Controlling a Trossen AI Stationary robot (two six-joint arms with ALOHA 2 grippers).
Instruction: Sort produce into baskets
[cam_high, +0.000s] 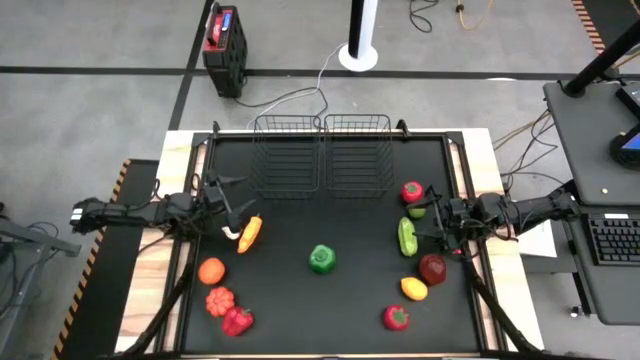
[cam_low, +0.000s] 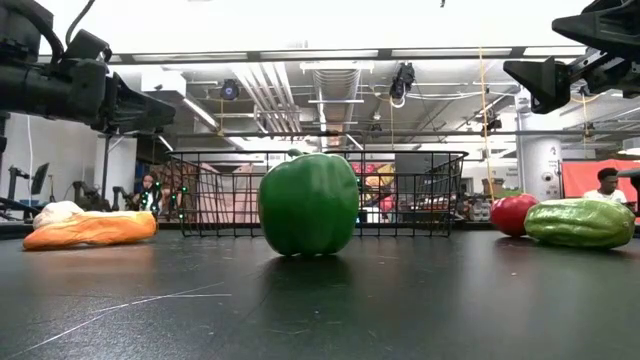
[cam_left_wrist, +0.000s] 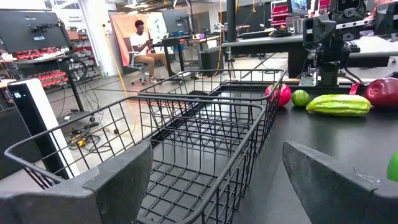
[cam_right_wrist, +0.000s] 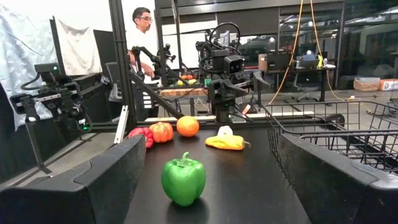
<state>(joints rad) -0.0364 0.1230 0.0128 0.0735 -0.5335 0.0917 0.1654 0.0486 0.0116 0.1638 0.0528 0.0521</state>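
Flanking the green pepper (cam_high: 322, 259) mid-table, left gripper (cam_high: 238, 208) and right gripper (cam_high: 424, 222) gape empty — baskets (cam_high: 322, 153) behind.

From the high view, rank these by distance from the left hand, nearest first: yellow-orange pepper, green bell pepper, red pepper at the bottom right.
1. Yellow-orange pepper: right beside the open left hand, just below it on the table's left side.
2. Green bell pepper: mid-table, alone.
3. Red pepper: far across, near the table's bottom right edge, on the right arm's side.
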